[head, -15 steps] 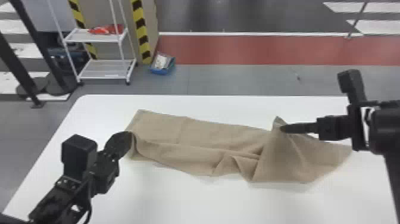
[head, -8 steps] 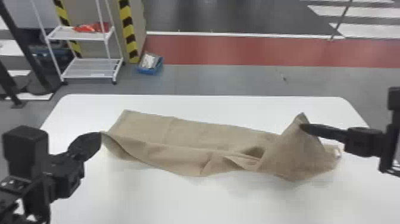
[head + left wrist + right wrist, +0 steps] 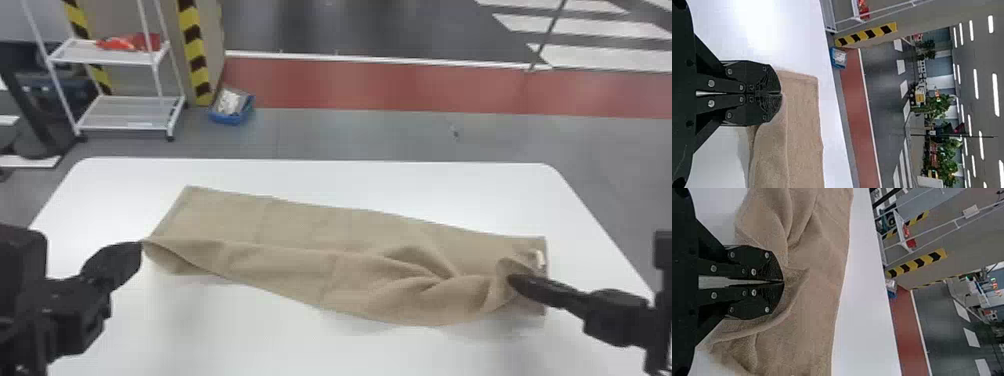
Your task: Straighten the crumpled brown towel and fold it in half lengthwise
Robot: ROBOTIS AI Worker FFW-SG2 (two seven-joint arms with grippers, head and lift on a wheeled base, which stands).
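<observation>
left gripper [image 3: 136,246]: jaws pressed together on the near-left corner of the towel, lifting that edge slightly
right gripper [image 3: 514,281]: jaws closed, pinching a fold near the towel's right end
brown towel [image 3: 300,225]: stretched across the table between both grippers, its far part lying flat, its near side raised and curled, creases bunched toward the right
white table [image 3: 350,182]: under the towel
blue tray [image 3: 227,119]: on the floor beyond the table
white rack [image 3: 125,114]: left of the tray, red items [image 3: 131,43] on its upper shelf
</observation>
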